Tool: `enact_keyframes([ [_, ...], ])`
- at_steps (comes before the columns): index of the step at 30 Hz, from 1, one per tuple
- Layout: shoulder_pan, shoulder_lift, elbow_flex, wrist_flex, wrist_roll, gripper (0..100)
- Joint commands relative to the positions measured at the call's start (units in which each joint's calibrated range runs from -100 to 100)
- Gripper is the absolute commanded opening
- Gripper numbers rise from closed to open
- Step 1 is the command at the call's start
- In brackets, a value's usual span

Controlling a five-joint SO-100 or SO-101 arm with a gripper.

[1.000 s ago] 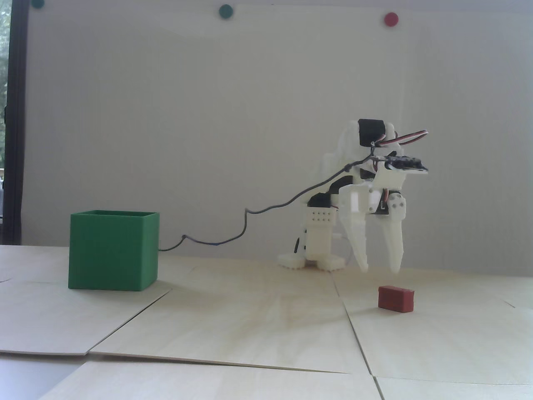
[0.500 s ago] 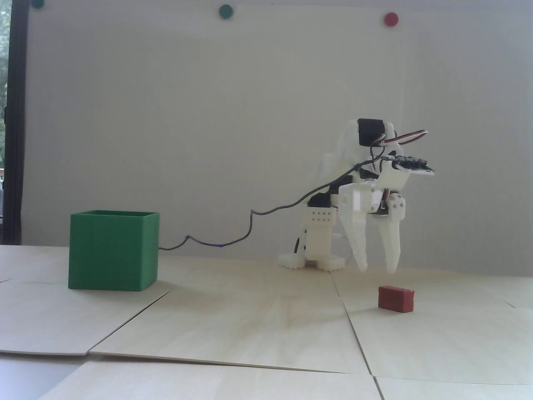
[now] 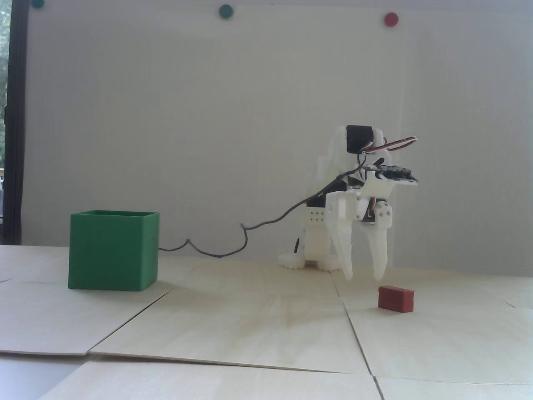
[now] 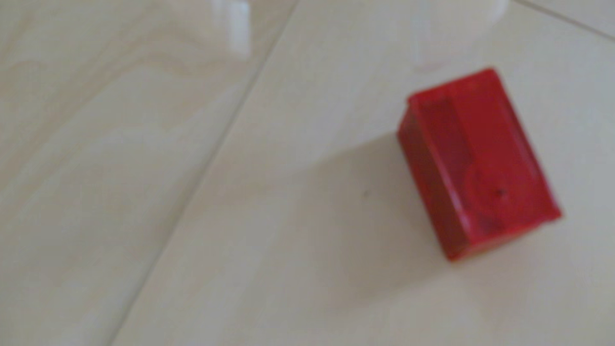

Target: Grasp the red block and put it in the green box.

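Right of centre in the fixed view, the white arm (image 3: 333, 200) stands folded over its base (image 3: 310, 261), the upper links rising to a black servo (image 3: 360, 138) and then bending forward and down so the gripper (image 3: 364, 276) points at the table (image 3: 250, 316). Its 2 fingers (image 3: 344, 250) are long, tapering, pale plastic spikes, spread apart with clear space between the tips, so the gripper is open and empty. The tips hang just above the table, up and to the left of the block (image 3: 396, 298), not touching it. A small dark circuit board (image 3: 395, 173) sits flat on top of the wrist, with red, white and black wires looping above it. A thin dark cable (image 3: 250, 225) sags from the wrist leftward toward the box (image 3: 113, 250).

The block is a small dark-red brick with matte faces and slightly rounded edges, lying flat on the table near the right. The wrist view, which is blurred, shows it (image 4: 479, 163) at the right, turned at an angle, with blurred white shapes, likely the fingers (image 4: 238, 26), entering from the top edge.

The box stands well apart, far left: a green cube with thin walls, matte sides and an open top. The table is covered with pale wooden panels with faint grain and visible seams. On the white wall behind are 2 green dots (image 3: 225, 11) and 1 red dot (image 3: 391, 18).
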Motion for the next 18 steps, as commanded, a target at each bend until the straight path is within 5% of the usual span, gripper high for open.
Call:
enact_keyframes([
  [1, -2.50, -1.82, -4.87, 0.03, 0.07, 18],
  [18, -5.32, -2.13, -4.87, 2.47, 0.53, 18],
])
